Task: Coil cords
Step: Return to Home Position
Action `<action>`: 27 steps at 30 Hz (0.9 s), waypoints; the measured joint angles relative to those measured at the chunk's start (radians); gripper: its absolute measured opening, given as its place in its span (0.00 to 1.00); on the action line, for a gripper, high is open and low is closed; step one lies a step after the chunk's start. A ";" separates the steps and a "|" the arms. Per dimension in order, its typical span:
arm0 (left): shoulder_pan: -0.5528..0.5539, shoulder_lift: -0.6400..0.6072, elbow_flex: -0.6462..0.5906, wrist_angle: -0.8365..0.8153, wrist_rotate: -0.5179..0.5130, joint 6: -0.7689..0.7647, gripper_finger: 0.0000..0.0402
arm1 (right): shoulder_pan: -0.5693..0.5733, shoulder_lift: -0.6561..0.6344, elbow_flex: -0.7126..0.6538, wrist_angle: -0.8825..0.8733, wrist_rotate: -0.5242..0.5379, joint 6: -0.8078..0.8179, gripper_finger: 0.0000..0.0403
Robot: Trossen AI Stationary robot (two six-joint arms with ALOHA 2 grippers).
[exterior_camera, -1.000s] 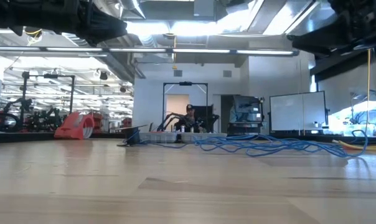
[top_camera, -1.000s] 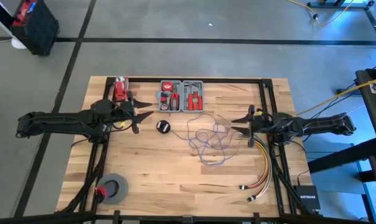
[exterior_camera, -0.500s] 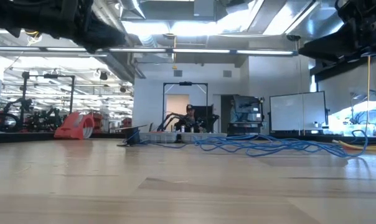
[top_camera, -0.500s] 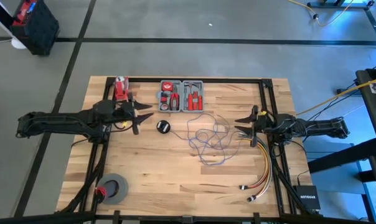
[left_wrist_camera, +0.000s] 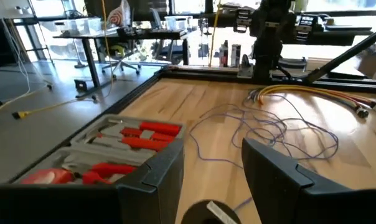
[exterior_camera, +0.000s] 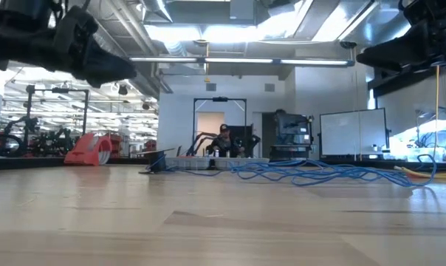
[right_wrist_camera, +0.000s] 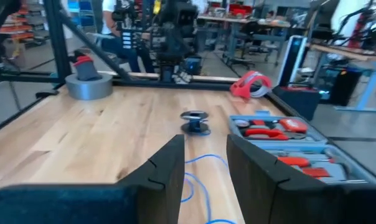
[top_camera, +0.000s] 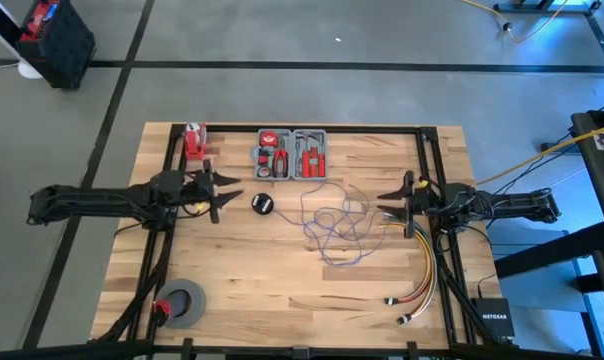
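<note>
Cords [top_camera: 332, 222] lie loose and uncoiled mid-counter [top_camera: 282, 285], near the black spool [top_camera: 262, 203], with nothing holding them. Left gripper [top_camera: 225, 190] and right gripper [top_camera: 387, 205] hang over opposite sides, both part open and empty, likely because the arms are homing. Versus a second ago, the left gripper has come down a little; cords unmoved.
</note>
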 joint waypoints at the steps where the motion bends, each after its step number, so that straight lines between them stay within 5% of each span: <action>1: 0.001 -0.023 -0.017 0.001 0.000 -0.005 0.39 | 0.000 0.000 0.000 0.003 0.007 -0.008 0.31; 9: 0.013 -0.160 -0.036 -0.006 0.017 -0.026 0.39 | 0.000 0.000 0.001 0.010 0.010 -0.020 0.31; 19: 0.013 -0.189 -0.042 -0.058 0.030 -0.022 0.38 | 0.000 0.000 0.001 0.025 0.010 -0.026 0.31; 27: 0.015 -0.297 -0.118 -0.058 0.021 -0.020 0.24 | 0.000 -0.006 -0.035 0.095 0.010 -0.027 0.31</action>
